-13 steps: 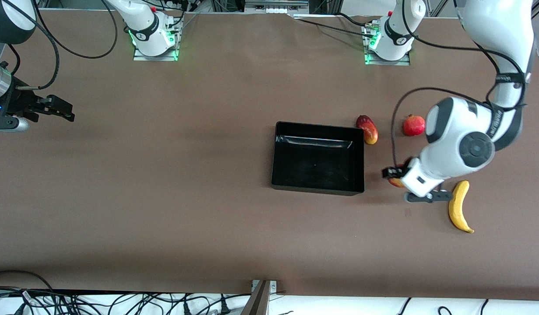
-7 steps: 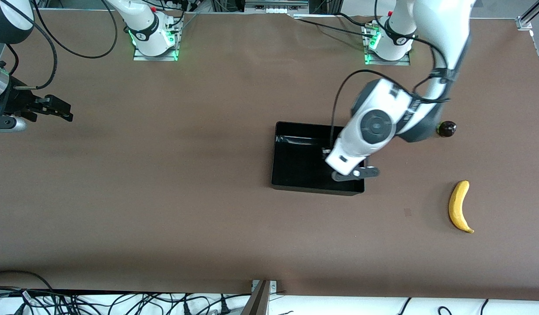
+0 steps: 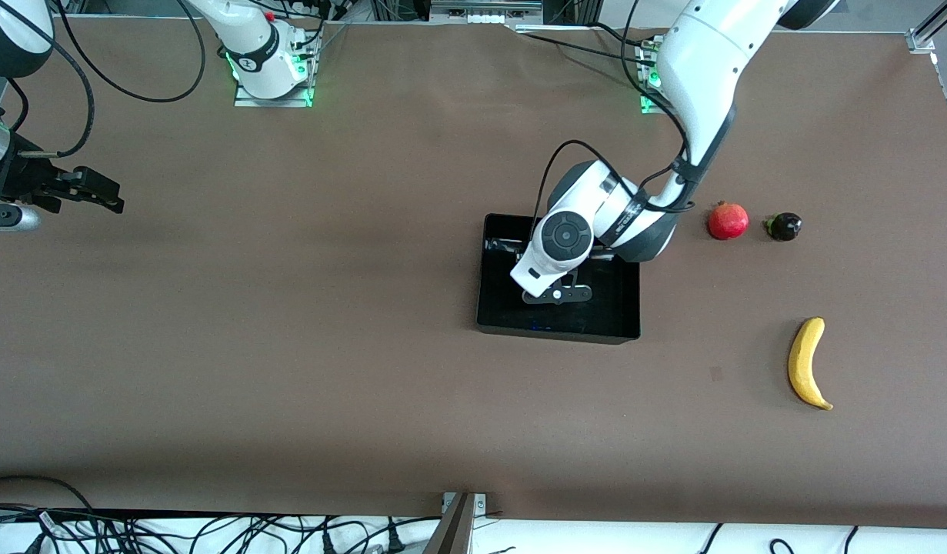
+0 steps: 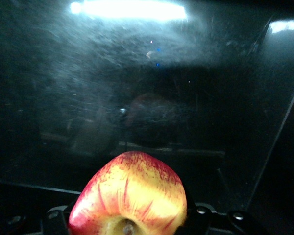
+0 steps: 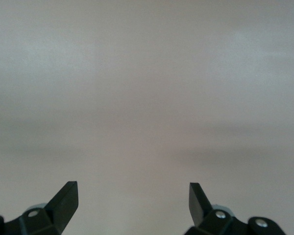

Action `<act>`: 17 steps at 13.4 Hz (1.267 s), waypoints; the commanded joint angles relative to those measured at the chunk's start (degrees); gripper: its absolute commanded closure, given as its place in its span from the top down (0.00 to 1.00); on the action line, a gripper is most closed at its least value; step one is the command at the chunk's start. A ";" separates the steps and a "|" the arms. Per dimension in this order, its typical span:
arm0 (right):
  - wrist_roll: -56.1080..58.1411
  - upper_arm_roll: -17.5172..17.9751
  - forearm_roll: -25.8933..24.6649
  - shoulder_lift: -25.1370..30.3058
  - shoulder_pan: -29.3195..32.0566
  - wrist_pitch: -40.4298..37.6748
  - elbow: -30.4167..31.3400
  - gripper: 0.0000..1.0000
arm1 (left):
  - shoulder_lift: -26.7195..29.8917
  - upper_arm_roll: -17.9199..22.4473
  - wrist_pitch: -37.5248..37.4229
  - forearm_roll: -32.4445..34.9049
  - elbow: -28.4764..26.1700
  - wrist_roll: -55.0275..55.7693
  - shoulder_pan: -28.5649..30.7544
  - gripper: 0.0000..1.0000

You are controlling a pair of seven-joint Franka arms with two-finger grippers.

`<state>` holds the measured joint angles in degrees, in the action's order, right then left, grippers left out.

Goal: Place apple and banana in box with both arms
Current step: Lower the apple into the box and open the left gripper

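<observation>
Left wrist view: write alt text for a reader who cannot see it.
A red-and-yellow streaked apple fills the lower centre, gripped in the left hand. Below it lies the glossy black floor of the box, with bright lamp reflections on it.

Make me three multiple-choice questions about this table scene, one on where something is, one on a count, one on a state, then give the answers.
1. Where is the long curved yellow banana?
A. in the black open-topped plastic box
B. on the table, nearer the front camera than the round red pomegranate
C. in the right gripper

2. How many fruits lie on the table outside the box?
A. one
B. four
C. five

3. What is the left gripper doing?
A. holding the red-and-yellow streaked apple over the box
B. open and holding nothing
C. holding the banana

Answers: 1 B, the banana lies lower in the front view than the pomegranate. 2 B, banana, pomegranate, small dark round fruit and a red-and-yellow fruit hidden by the left arm. 3 A, the left wrist view shows the apple between the fingers above the box floor.
</observation>
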<state>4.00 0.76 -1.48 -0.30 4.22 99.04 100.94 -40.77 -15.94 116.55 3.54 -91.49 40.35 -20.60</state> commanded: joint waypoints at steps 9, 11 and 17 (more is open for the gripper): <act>-0.13 0.20 0.07 0.56 0.36 -1.22 -0.92 1.00 | -5.11 1.18 4.82 1.91 0.62 1.66 -2.42 0.49; -0.13 0.20 0.07 0.65 0.36 -1.31 -0.92 1.00 | -5.55 1.27 5.09 1.91 0.70 1.66 -2.42 0.68; -0.13 0.20 0.07 0.65 0.36 -1.40 -0.92 1.00 | -5.82 1.27 4.83 5.33 0.88 6.22 -2.42 1.00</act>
<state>4.00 0.76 -1.48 -0.21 4.21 98.73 100.50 -44.89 -15.51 120.98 6.62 -91.20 43.71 -22.16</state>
